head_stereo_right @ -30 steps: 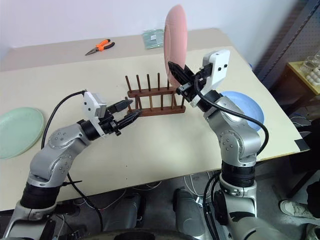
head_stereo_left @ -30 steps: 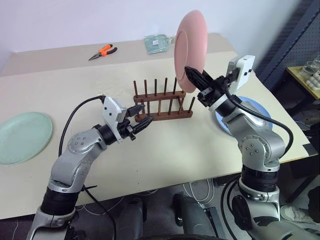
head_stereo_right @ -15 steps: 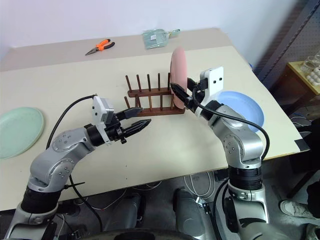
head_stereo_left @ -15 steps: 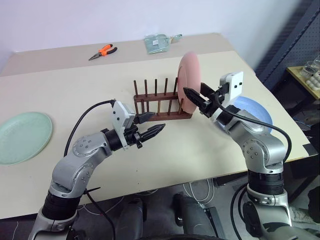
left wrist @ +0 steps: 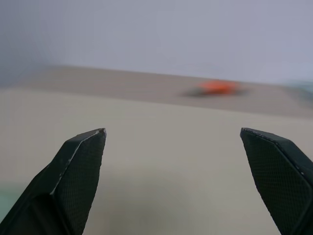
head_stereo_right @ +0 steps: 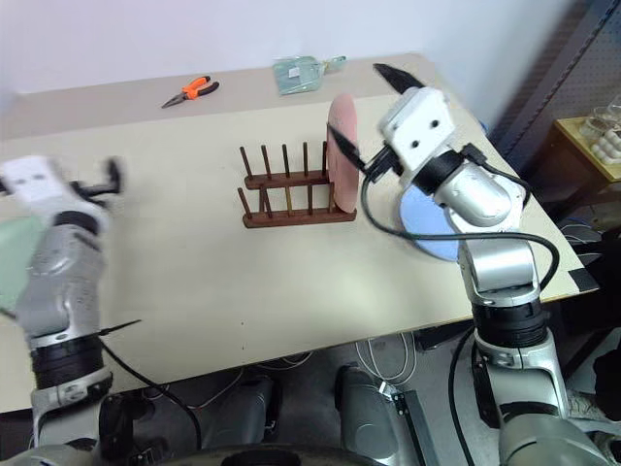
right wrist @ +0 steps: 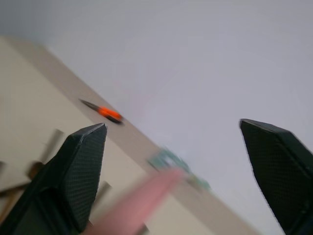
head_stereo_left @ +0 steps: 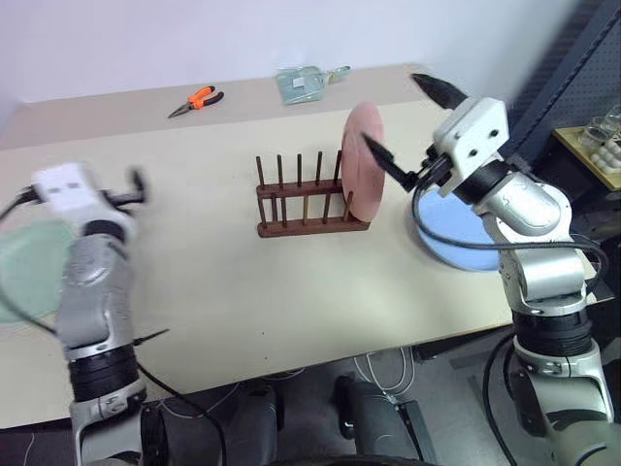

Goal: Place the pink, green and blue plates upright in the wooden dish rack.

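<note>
The pink plate (head_stereo_left: 361,161) stands upright at the right end of the wooden dish rack (head_stereo_left: 309,197), mid-table. We see the right gripper (head_stereo_left: 406,120) raised just right of it, fingers spread wide, clear of the plate. The blue plate (head_stereo_left: 454,229) lies flat on the table's right side, below that arm. Far left, our left gripper (left wrist: 178,171) has its fingers wide apart, holding nothing, beside the green plate (head_stereo_left: 27,264). Orange pliers (head_stereo_left: 196,99) lie at the far edge.
</note>
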Available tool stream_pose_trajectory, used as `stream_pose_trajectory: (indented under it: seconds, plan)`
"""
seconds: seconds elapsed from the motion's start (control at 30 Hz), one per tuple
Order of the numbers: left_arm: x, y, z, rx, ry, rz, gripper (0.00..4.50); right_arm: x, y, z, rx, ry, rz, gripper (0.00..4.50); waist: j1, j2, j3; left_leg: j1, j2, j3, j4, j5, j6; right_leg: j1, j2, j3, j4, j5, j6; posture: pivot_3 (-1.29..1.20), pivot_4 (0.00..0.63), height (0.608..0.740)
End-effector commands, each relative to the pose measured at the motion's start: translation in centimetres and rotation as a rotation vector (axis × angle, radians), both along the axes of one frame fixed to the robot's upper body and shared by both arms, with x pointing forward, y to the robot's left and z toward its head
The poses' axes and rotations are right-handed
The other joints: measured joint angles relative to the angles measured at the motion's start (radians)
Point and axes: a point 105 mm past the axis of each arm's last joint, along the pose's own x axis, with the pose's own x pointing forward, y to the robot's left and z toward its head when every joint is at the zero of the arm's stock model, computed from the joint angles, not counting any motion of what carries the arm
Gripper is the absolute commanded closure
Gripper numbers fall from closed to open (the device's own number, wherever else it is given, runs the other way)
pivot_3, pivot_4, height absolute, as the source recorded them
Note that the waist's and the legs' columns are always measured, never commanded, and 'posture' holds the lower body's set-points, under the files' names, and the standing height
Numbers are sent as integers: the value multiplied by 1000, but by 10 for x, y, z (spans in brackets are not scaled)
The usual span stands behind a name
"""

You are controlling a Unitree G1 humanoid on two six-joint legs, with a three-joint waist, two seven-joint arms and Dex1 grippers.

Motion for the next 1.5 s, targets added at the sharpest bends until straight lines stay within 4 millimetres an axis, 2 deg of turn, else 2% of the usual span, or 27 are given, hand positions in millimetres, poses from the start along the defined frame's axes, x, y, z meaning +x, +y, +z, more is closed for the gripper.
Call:
stream_pose_trajectory:
  seconds: [0.03, 0.07, 0.13, 0.23, 0.27, 0.33, 0.4, 0.47, 0.67, 0.77, 0.83, 0.87, 0.9, 0.97, 1.03, 1.1, 1.23, 1.4, 1.43, 1.5]
  plan:
    - [-52, 60, -5, -61, -9, 411, 0, -19, 32, -20, -193, -36, 134, 35, 3, 0, 0, 0, 0, 0, 0, 0, 0, 0, 0, 0, 0, 0, 0, 0, 150, 739]
    - [-62, 67, -7, -95, -32, 461, 0, -20, 37, -26, -184, -10, 159, 35, 4, 0, 0, 0, 0, 0, 1, 0, 0, 0, 0, 0, 0, 0, 0, 0, 150, 739]
    - [-82, 76, -24, -272, -102, 535, 0, -26, 53, -44, -178, 48, 227, 35, 10, -1, -1, -1, -1, 0, 2, 0, 0, 0, -3, -1, 0, 0, 0, 0, 150, 739]
    - [-107, 75, -56, -535, -167, 635, 0, -27, 62, -55, -140, 95, 255, 35, 12, -3, -1, -1, -1, -1, 3, 0, -1, 2, -7, -2, -1, 0, 0, 0, 150, 739]
    - [-110, 72, -66, -612, -182, 649, 0, -27, 63, -57, -145, 93, 254, 35, 14, -3, -2, -1, -2, -1, 3, 1, -1, 2, -8, -2, -1, 0, 0, 0, 150, 739]
    - [-102, 63, -81, -681, -119, 584, 0, -27, 64, -58, -144, 97, 257, 35, 17, -7, -2, -2, -3, -1, 5, 1, -2, 3, -9, -2, -1, 1, 1, 0, 150, 739]
    - [-89, 53, -90, -749, -93, 484, 516, -28, 66, -58, -147, 92, 262, 0, 20, -8, -3, -2, -5, -1, 5, 1, -2, 3, -9, -2, -1, 1, 2, 0, 150, 739]
    - [-85, 51, -86, -775, -138, 463, 1329, -28, 66, -58, -145, 88, 263, 0, 24, -8, -4, -1, -6, -1, 4, 1, -2, 3, -8, -3, -1, 1, 1, 0, 150, 739]
    - [-69, 47, -77, -783, -156, 348, 4416, -26, 62, -57, -136, 98, 244, 0, 23, -9, -4, -1, -6, -1, 4, 1, -2, 3, -7, -3, -1, 1, 1, 0, 150, 739]
    - [-57, 41, -69, -767, -159, 266, 4467, -25, 61, -54, -130, 97, 238, 0, 23, -9, -4, -1, -5, -1, 4, 1, -2, 3, -7, -3, -1, -1, -2, 0, 150, 739]
    - [-46, 34, -48, -675, -198, 172, 4467, -25, 61, -52, -142, 74, 228, 0, 24, -9, -4, -1, -6, -1, 4, 1, -2, 3, -7, -2, -1, -1, -2, 0, 150, 739]
    - [-39, 28, -31, -591, -223, 107, 4467, -25, 61, -51, -154, 57, 222, 0, 24, -9, -4, -1, -6, -1, 4, 1, -2, 3, -7, -2, -1, -1, -2, 0, 150, 739]
    - [-28, 13, -4, -464, -262, 7, 4467, -25, 62, -50, -168, 36, 220, 0, 25, -9, -4, -1, -6, -1, 4, 1, -2, 3, -7, -2, -1, -1, -2, 0, 150, 739]
    - [-5, -38, 47, -272, -340, -254, 4467, -23, 69, -49, -220, -15, 209, 0, 28, -10, -3, -1, -6, -1, 4, 1, -3, 3, -6, -3, -1, -1, -2, 0, 150, 739]
    - [7, -87, 71, -189, -369, -460, 4467, -22, 76, -47, -271, -70, 203, 0, 32, -10, -3, -2, -6, -1, 4, 2, -4, 3, -7, -2, -2, -1, -2, 0, 150, 739]
    - [12, -118, 79, -130, -360, -563, 4467, -19, 83, -45, -313, -126, 196, 0, 27, -10, -4, -2, -7, 0, 4, 2, -4, 3, -8, -2, -2, -1, -2, 0, 150, 739]
    - [13, -157, 81, -141, -358, -689, 4467, 1, 96, -46, -402, -239, 104, 0, -3, -9, -4, 1, -6, 4, 1, 2, -4, 2, -8, 1, -2, -1, -2, 0, 150, 739]
    - [9, -186, 80, -174, -359, -776, 4467, 23, 99, -44, -430, -290, 5, 0, 2, -8, -3, 0, -2, 1, 1, 2, -4, 1, -1, 0, 0, 0, -3, 0, 150, 739]
    - [9, -187, 80, -176, -357, -781, 4500, 25, 99, -45, -435, -296, 0, 541, 3, -8, -3, 0, -2, 1, 1, 2, -4, 1, -1, 0, 0, 0, -3, 0, 150, 739]
    - [8, -191, 75, -176, -342, -796, 4500, 27, 99, -46, -440, -299, -10, 1309, 4, -8, -3, 0, -2, 1, 1, 2, -4, 1, -2, 1, -1, 0, -3, 0, 150, 739]
